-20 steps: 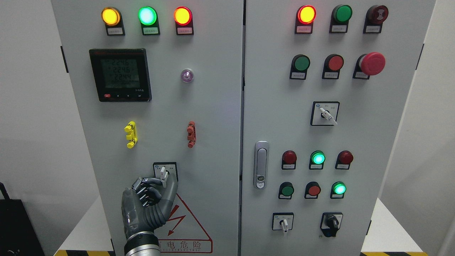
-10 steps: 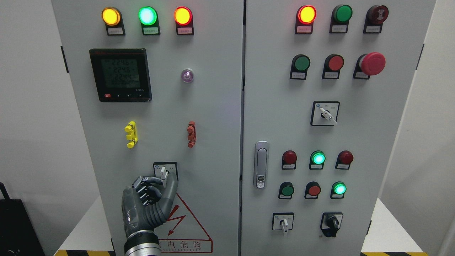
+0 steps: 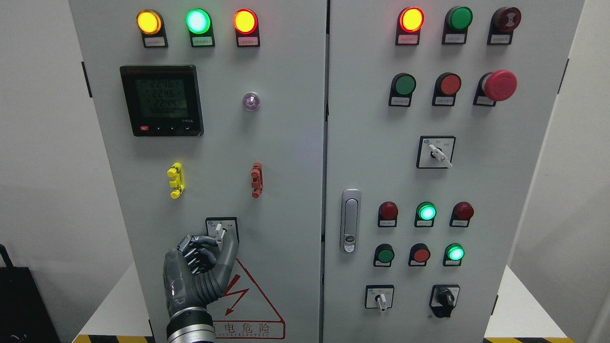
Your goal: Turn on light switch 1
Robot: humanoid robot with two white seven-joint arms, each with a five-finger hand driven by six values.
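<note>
The left hand, dark and segmented, pinches the small white lever of the rotary switch between thumb and forefinger. The lever's long axis stands nearly upright, directly above the hand's knuckles; no other hand shows.

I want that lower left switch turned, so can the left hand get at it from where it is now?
Probably yes. The left hand is already up at the selector switch, its fingers curled against the white lever, and nothing stands between them.

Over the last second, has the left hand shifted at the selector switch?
No. The left hand keeps its fingers at the white lever of the selector switch, just above the warning triangle, as before.
</note>
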